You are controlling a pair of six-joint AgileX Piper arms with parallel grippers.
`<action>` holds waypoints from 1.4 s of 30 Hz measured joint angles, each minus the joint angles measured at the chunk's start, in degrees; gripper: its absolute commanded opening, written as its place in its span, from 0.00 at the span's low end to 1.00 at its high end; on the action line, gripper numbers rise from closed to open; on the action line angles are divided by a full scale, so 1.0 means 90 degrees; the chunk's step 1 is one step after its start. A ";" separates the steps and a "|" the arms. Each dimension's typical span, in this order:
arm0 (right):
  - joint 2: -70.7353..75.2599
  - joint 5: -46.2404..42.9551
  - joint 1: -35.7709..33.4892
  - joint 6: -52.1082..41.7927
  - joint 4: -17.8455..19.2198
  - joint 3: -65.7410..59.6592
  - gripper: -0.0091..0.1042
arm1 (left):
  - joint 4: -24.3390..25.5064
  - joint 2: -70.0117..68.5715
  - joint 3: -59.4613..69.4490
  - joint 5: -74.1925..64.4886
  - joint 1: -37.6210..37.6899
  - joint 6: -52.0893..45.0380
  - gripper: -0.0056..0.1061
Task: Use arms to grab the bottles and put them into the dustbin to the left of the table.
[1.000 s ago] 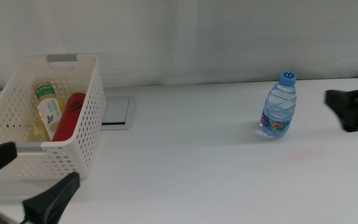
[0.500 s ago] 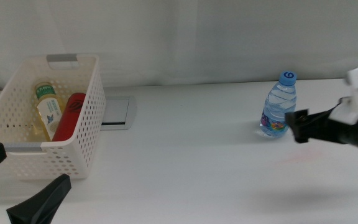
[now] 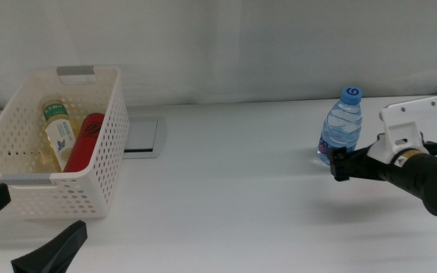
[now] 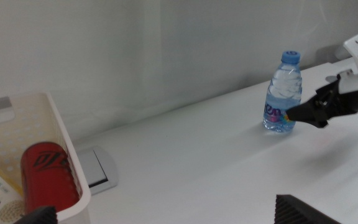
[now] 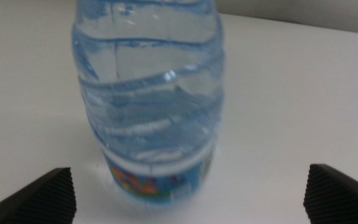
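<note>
The table (image 3: 234,189) is wide and white. On its left side stands the dustbin (image 3: 105,144), a white perforated basket. Inside it already lie the yellow tea bottle (image 3: 56,135) and the red cola can (image 3: 84,142), side by side. So two of the three bottles are done, as I judge it. What is left is the water bottle (image 3: 343,129), which stands upright on the right part of the table, well apart from the dustbin.

The right hand (image 3: 341,164) reaches in low from the right side, and its tips are just beside the lower part of this bottle. In the right wrist view the two jaws are wide open, with the bottle between them and not yet gripped. The left hand (image 3: 21,231) waits near the bottom left corner, in front of the dustbin, open and holding nothing.
</note>
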State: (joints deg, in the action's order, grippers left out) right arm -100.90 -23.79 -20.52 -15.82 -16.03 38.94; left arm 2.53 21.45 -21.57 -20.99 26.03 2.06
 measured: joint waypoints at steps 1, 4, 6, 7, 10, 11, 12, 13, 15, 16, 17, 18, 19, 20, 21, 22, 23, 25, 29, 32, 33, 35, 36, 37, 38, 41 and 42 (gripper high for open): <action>-0.0065 -0.0029 0.0000 0.0056 0.0045 0.0040 0.99 | 0.0000 0.0000 0.0000 -0.0033 0.0000 0.0000 0.85; -0.0272 -0.0121 0.0000 0.0180 0.0220 0.0262 0.99 | 0.0000 0.0000 0.0000 -0.0105 0.0000 0.0000 0.85; -0.0428 -0.0163 -0.0004 0.0231 0.0274 0.0435 0.99 | 0.0000 0.0000 0.0000 -0.0121 0.0000 0.0000 0.85; -0.0482 -0.0179 -0.0004 0.0248 0.0291 0.0489 0.99 | 0.0000 0.0000 0.0000 -0.0121 0.0000 0.0000 0.85; -0.0680 -0.0235 -0.0004 0.0251 0.0315 0.0664 0.99 | 0.0000 0.0000 0.0000 -0.0121 0.0000 0.0000 0.85; -0.0750 -0.0252 -0.0004 0.0262 0.0315 0.0725 0.99 | 0.0000 0.0000 0.0000 -0.0121 0.0000 0.0000 0.85; -0.0804 -0.0268 -0.0004 0.0262 0.0315 0.0772 0.99 | 0.0000 0.0000 0.0000 -0.0121 0.0000 0.0000 0.85; -0.0866 -0.0281 -0.0004 0.0262 0.0315 0.0797 0.99 | 0.0000 0.0000 0.0000 -0.0121 0.0000 0.0000 0.85; -0.0974 -0.0309 -0.0004 0.0275 0.0315 0.0865 0.99 | 0.0000 0.0000 0.0000 -0.0121 0.0000 0.0000 0.85; -0.1011 -0.0309 -0.0004 0.0275 0.0315 0.0896 0.99 | 0.0000 0.0000 0.0000 -0.0121 0.0000 0.0000 0.85; -0.1047 -0.0342 -0.0004 0.0275 0.0315 0.0921 0.99 | 0.0000 0.0000 0.0000 -0.0121 0.0000 0.0000 0.85; -0.1091 -0.0355 -0.0004 0.0275 0.0315 0.0967 0.99 | 0.0000 0.0000 0.0000 -0.0121 0.0000 0.0000 0.85; -0.1122 -0.0353 -0.0004 0.0275 0.0315 0.0998 0.99 | 0.0000 0.0000 0.0000 -0.0121 0.0000 0.0000 0.85; -0.1156 -0.0353 -0.0004 0.0275 0.0315 0.1053 0.99 | 0.0000 0.0000 0.0000 -0.0121 0.0000 0.0000 0.85; -0.1194 -0.0368 -0.0004 0.0275 0.0315 0.1096 0.99 | 0.0000 0.0000 0.0000 -0.0121 0.0000 0.0000 0.85; -0.1227 -0.0368 -0.0004 0.0275 0.0315 0.1138 0.98 | 0.0000 0.0000 0.0000 -0.0132 0.0000 0.0000 0.85; -0.1261 -0.0356 -0.0004 0.0275 0.0315 0.1190 0.97 | 0.0000 0.0000 0.0000 -0.0132 0.0000 0.0000 0.85; -0.1342 -0.0356 -0.0004 0.0275 0.0315 0.1276 0.94 | 0.0000 0.0000 0.0000 -0.0132 0.0000 0.0000 0.85; -0.1426 -0.0340 -0.0004 0.0397 0.0315 0.1343 0.70 | 0.0000 0.0000 0.0000 -0.0132 0.0000 0.0000 0.85; -0.1427 -0.0311 -0.0026 0.0487 0.0305 0.1343 0.32 | 0.0000 0.0000 0.0000 -0.0132 0.0000 0.0000 0.85; -0.1427 -0.0314 -0.0017 0.0488 0.0293 0.1353 0.20 | 0.0000 0.0000 0.0000 -0.0132 0.0000 0.0000 0.85; -0.1427 -0.0314 -0.0017 0.0517 0.0281 0.1353 0.06 | 0.0000 0.0000 0.0000 -0.0132 0.0000 0.0000 0.85; -0.1427 -0.0314 -0.0017 0.0536 0.0281 0.1353 0.06 | 0.0000 0.0000 0.0000 -0.0132 0.0000 0.0000 0.85; -0.1427 -0.0314 -0.0017 0.0546 0.0281 0.1353 0.06 | 0.0000 0.0000 0.0000 -0.0132 0.0000 0.0000 0.85; -0.1427 -0.0314 -0.0017 0.0562 0.0281 0.1353 0.06 | 0.0000 0.0000 0.0000 -0.0132 0.0000 0.0000 0.85; -0.1355 -0.0191 -0.0029 0.0585 0.0266 0.1353 0.06 | 0.0000 0.0000 0.0000 -0.0132 0.0000 0.0000 0.85; -0.1303 -0.0098 -0.0059 0.0585 0.0253 0.1353 0.06 | 0.0000 0.0000 0.0000 -0.0132 0.0000 0.0000 0.85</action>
State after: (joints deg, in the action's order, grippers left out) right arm -112.63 -24.68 -21.04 -10.56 -13.76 51.12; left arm 2.53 21.45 -21.57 -22.18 26.03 2.06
